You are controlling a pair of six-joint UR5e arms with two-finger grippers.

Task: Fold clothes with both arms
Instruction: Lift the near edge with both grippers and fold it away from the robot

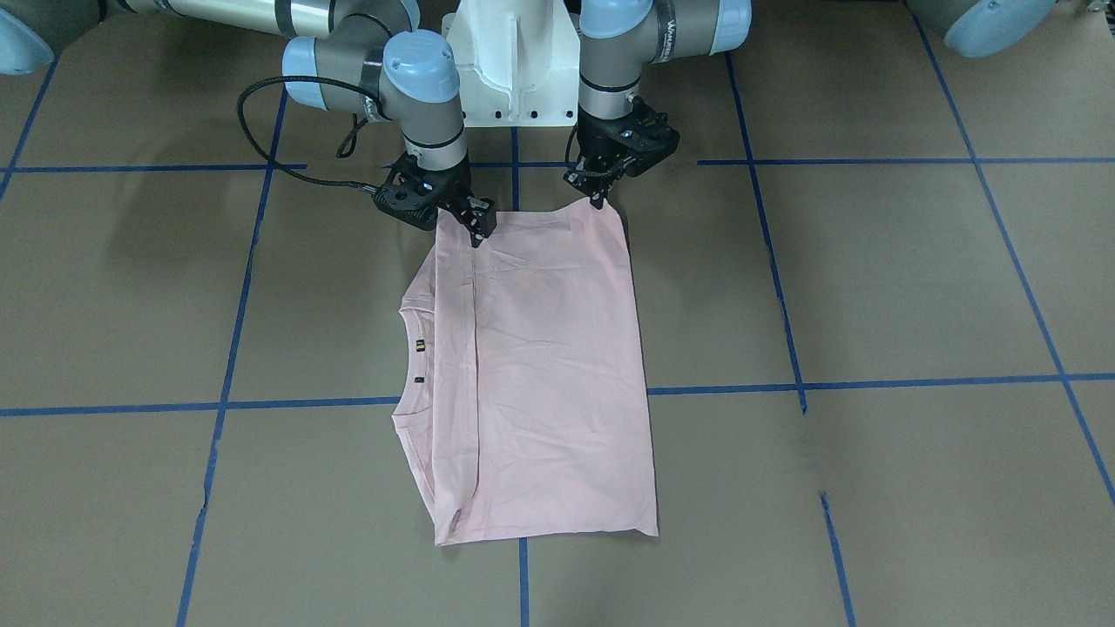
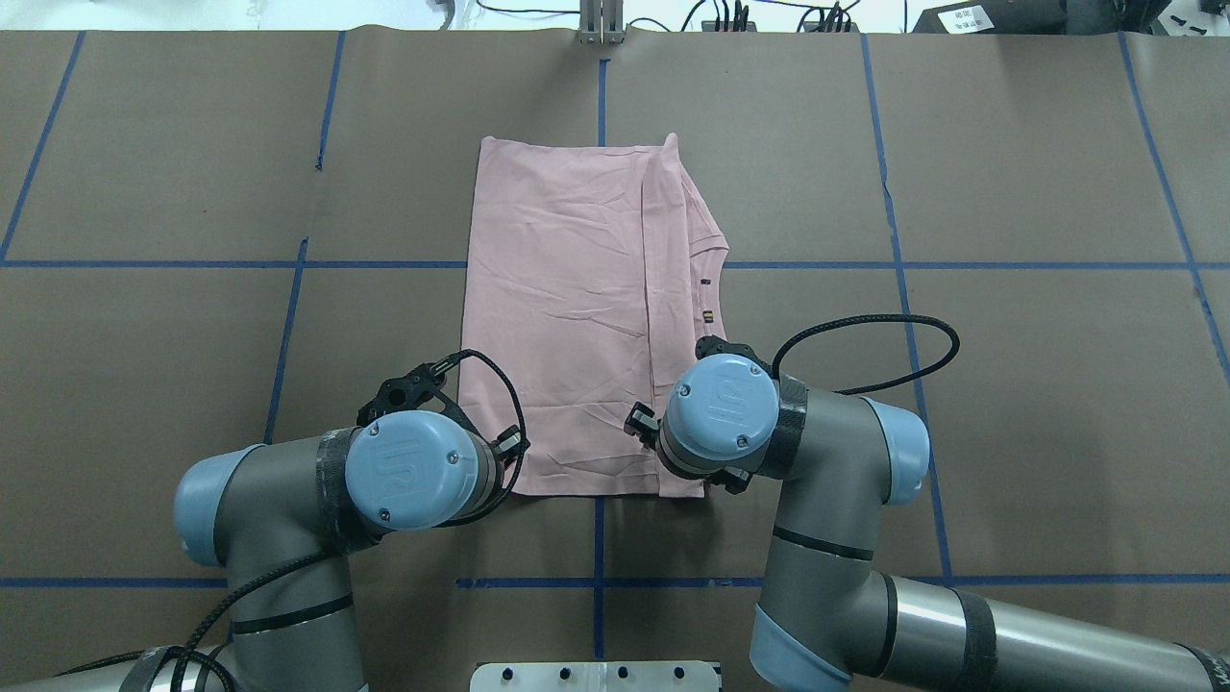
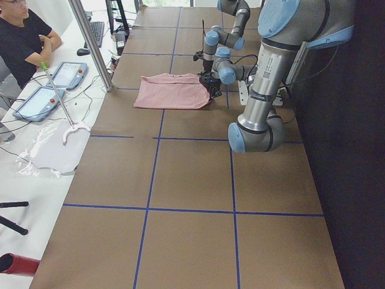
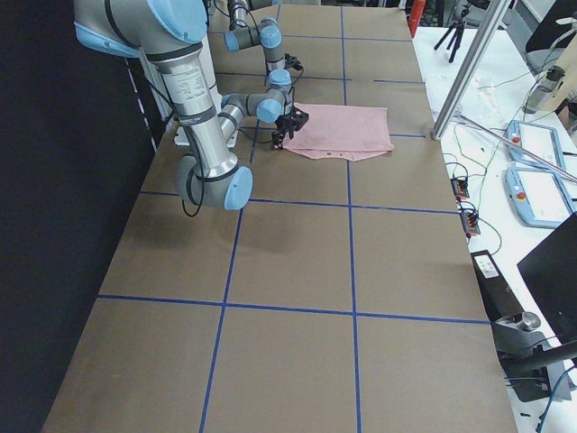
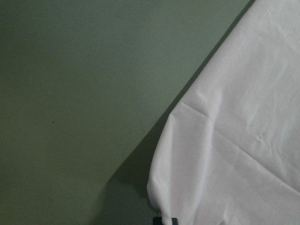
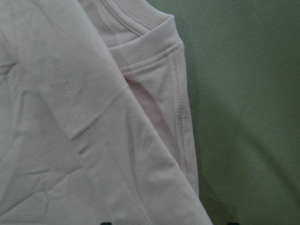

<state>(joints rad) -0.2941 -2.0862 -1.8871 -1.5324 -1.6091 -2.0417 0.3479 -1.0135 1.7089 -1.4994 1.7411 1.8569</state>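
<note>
The pale pink T-shirt (image 1: 557, 366) lies plain side up on the table, folded into a long rectangle, with its collar and small black tags (image 1: 419, 346) along one side. My left gripper (image 1: 599, 200) is shut on the shirt's robot-side corner, which rises to a small peak. In the left wrist view that corner (image 5: 234, 140) hangs just above its shadow. My right gripper (image 1: 477, 228) stands over the other robot-side corner. In the right wrist view its fingertips (image 6: 105, 222) show wide apart over the folded cloth (image 6: 70, 117), so it is open. In the overhead view the wrists partly hide both grippers.
The table is covered in brown paper with blue tape lines (image 1: 514, 566). The white pedestal base (image 1: 514, 70) stands just behind the grippers. A person (image 3: 24, 36) sits at a side table with tablets (image 3: 36, 99), past a metal post (image 3: 90, 42).
</note>
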